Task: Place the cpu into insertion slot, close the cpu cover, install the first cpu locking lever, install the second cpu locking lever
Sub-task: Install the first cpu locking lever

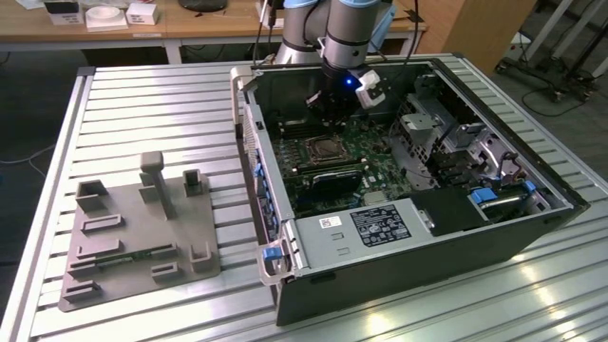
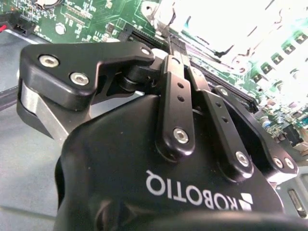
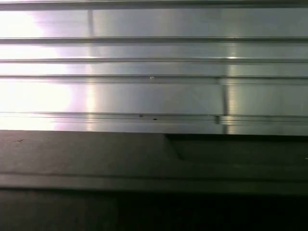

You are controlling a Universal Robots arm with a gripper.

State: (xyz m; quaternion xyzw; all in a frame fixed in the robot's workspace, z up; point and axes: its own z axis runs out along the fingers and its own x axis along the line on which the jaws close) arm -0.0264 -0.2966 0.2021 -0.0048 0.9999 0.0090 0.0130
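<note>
One large black label (image 1: 380,224) and a small white one (image 1: 329,221) sit on the grey cage at the near end of the open case (image 1: 428,278), their print too small to read. The gripper (image 1: 329,107) hangs inside the case over the green board, near the slot (image 1: 323,151) but apart from it. It is shut; I cannot tell whether the cpu lies in the slot. Case walls stand close around it. Ribbed table (image 1: 142,100) stretches between case and grey fixture (image 1: 133,235).
</note>
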